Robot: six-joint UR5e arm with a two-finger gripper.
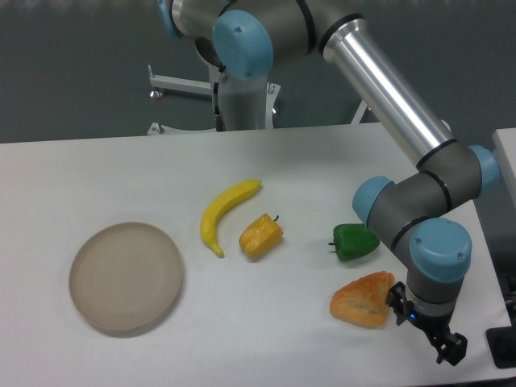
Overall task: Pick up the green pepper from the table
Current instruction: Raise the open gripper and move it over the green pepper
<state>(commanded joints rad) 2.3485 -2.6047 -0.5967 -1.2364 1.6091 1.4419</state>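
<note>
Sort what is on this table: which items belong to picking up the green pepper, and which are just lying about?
Belongs to the job:
- green pepper, lying on its side
- table, which it rests on
- end effector, low near the front right edge, not on the pepper

Just lying about:
- banana
- yellow-orange pepper
- round beige plate, with nothing on it
- orange pastry-like piece
</note>
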